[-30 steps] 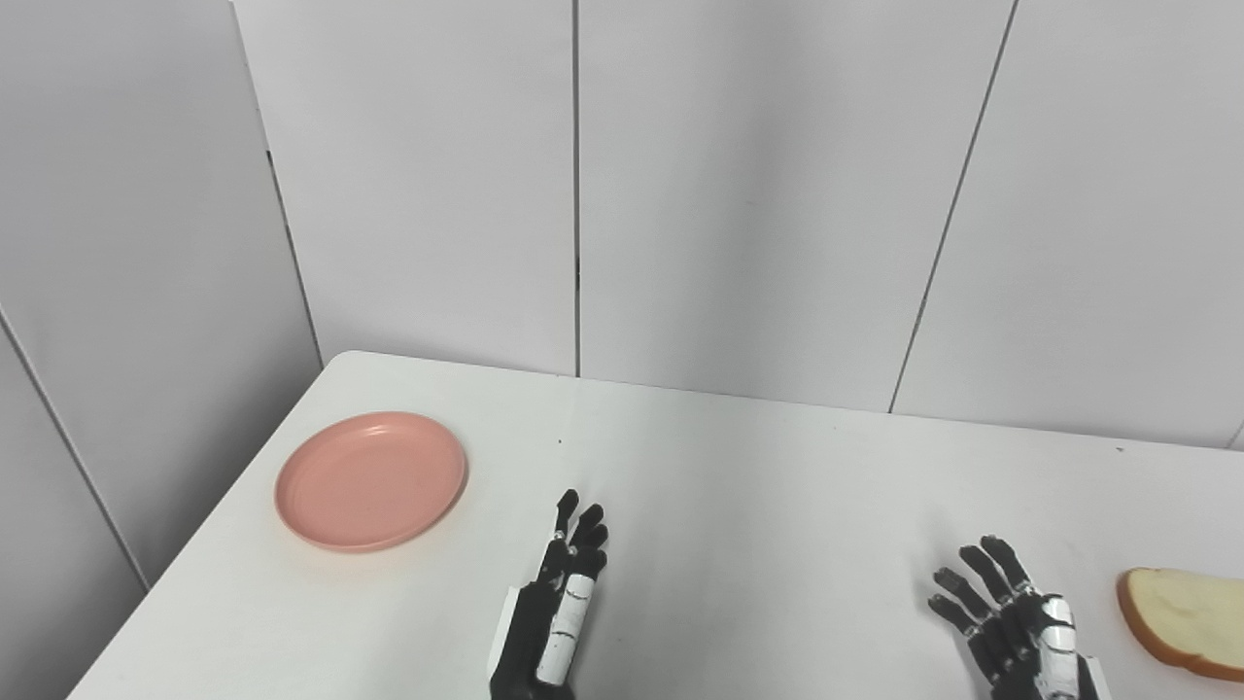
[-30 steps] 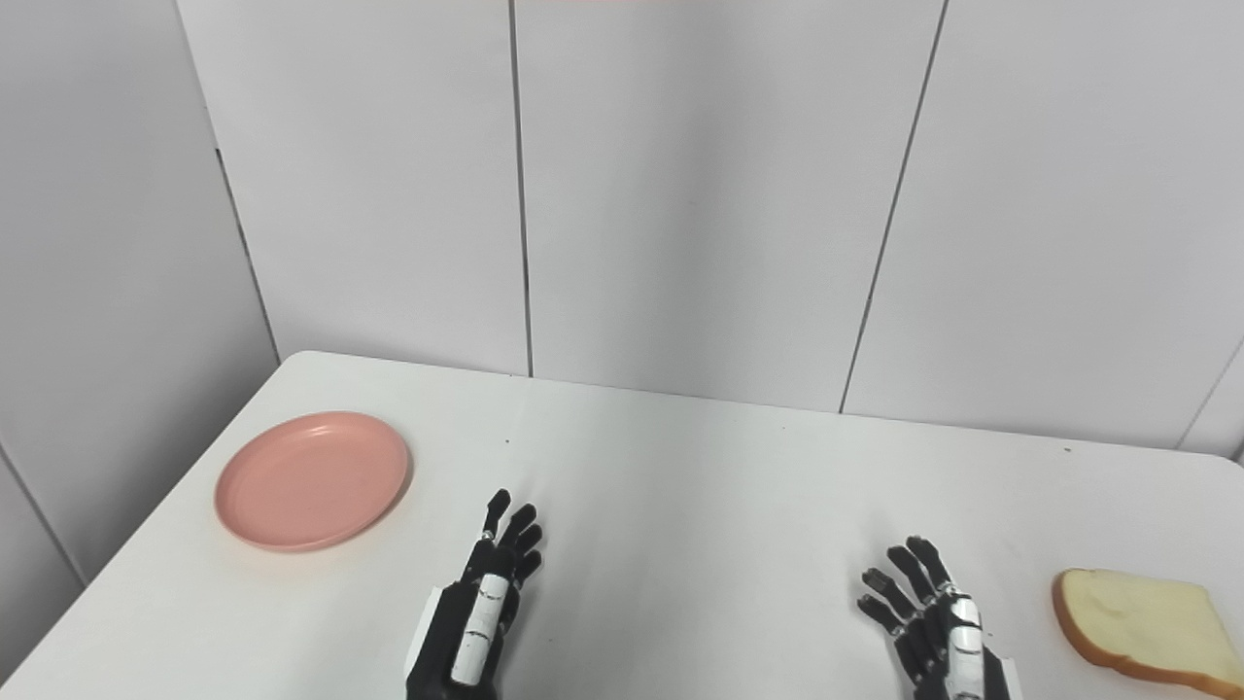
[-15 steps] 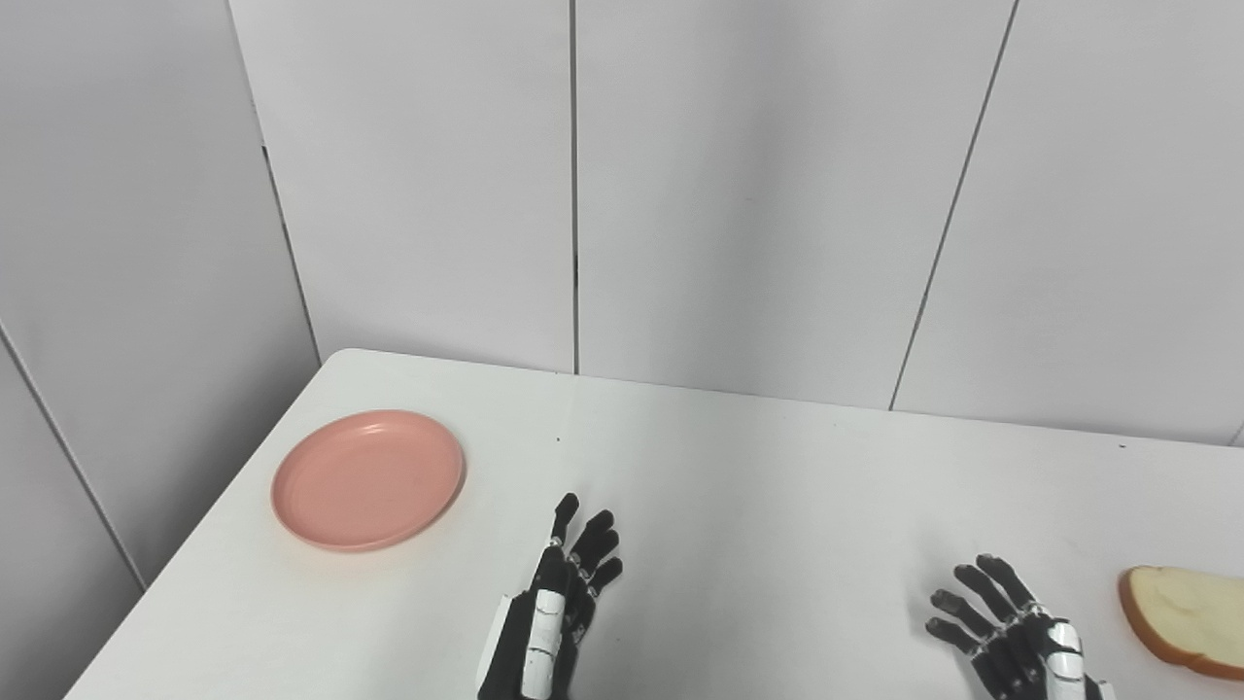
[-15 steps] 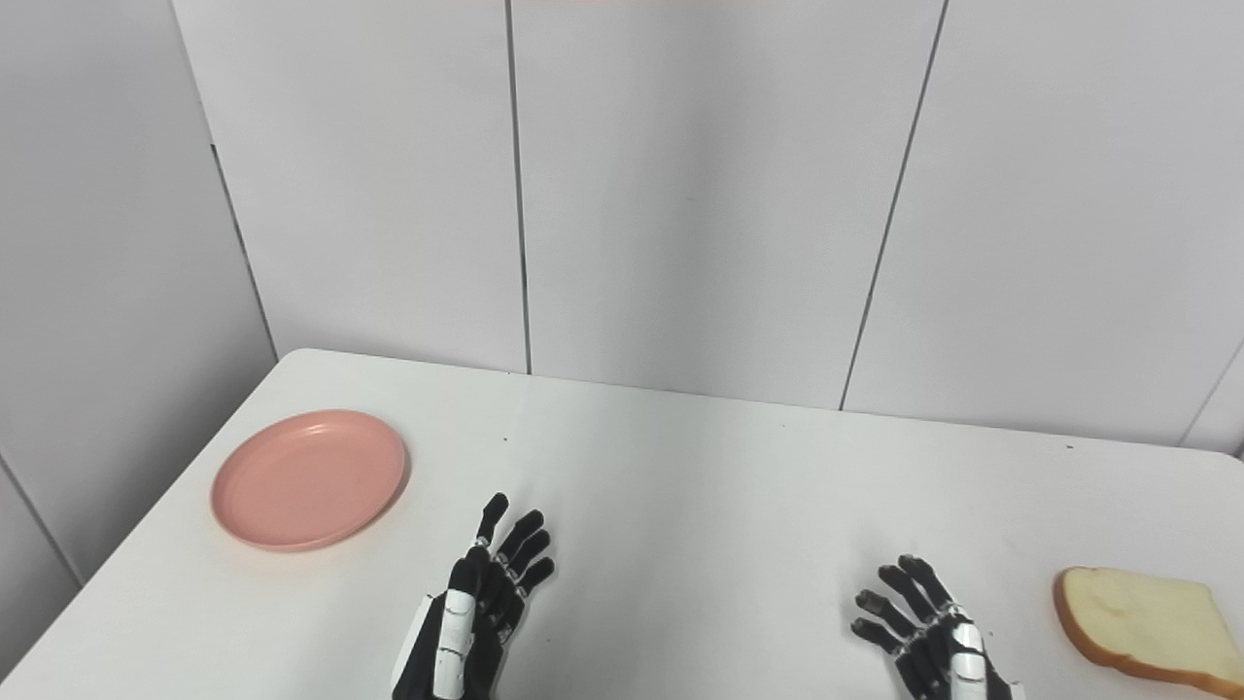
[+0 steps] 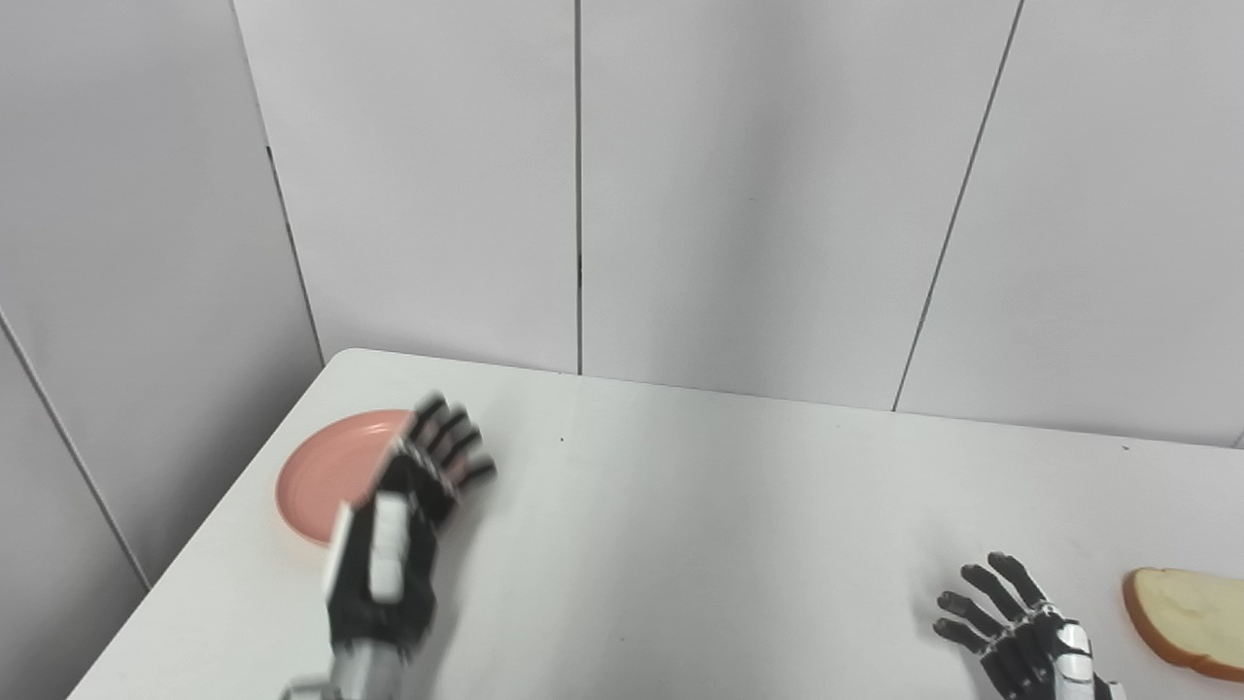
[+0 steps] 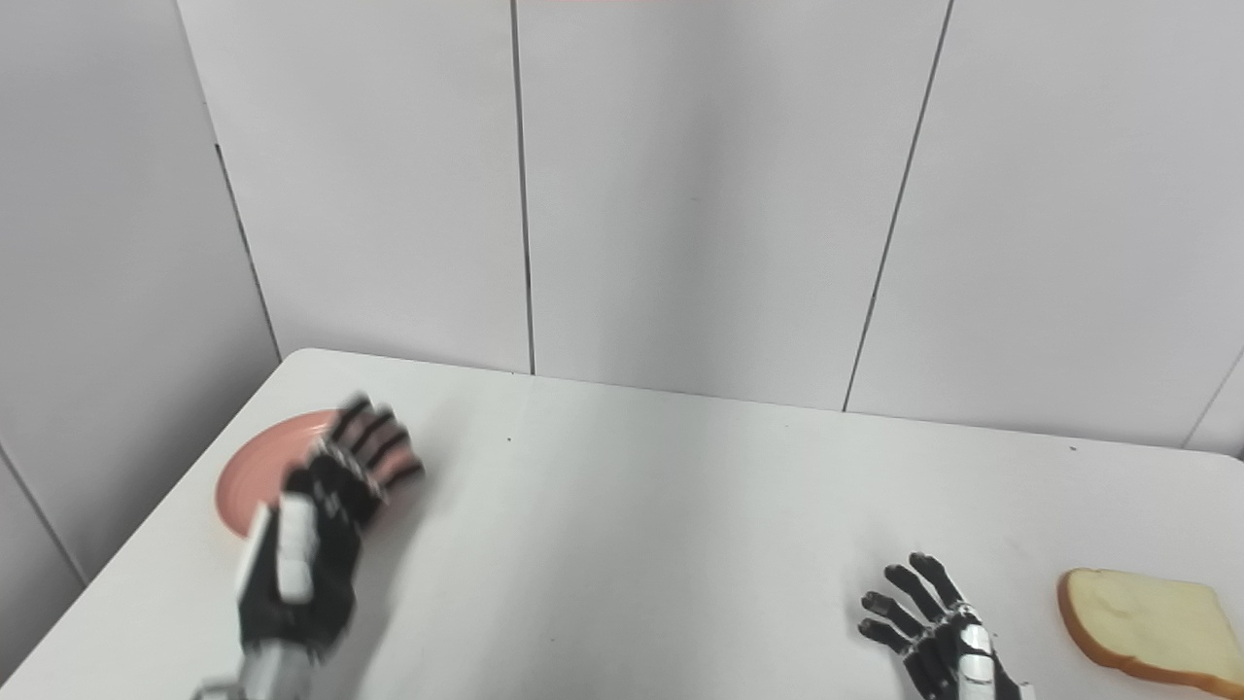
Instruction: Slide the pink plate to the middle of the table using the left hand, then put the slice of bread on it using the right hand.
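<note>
2 hands in play, and only 1 is busy! Over at the left of the frame the left hand is up above the counter, blurred with speed, fingers spread and holding nothing, fanned out over the near right part of the pink plate. Contact? Can't call it through that blur. The plate sits at the counter's far left corner, well away from the middle, so the slide looks not yet begun; my read is the open, flat pose is there to press down on the rim or the plate's face and drag it rightward.

Bottom right now: the right hand waits low by the frame's edge, fingers splayed, gripping nothing, parked just left of the slice of bread, which lies flat on the counter at the far right edge. Sensible staging, I'd say: close enough to grab the bread once the plate arrives, clear of the middle meanwhile.
</note>
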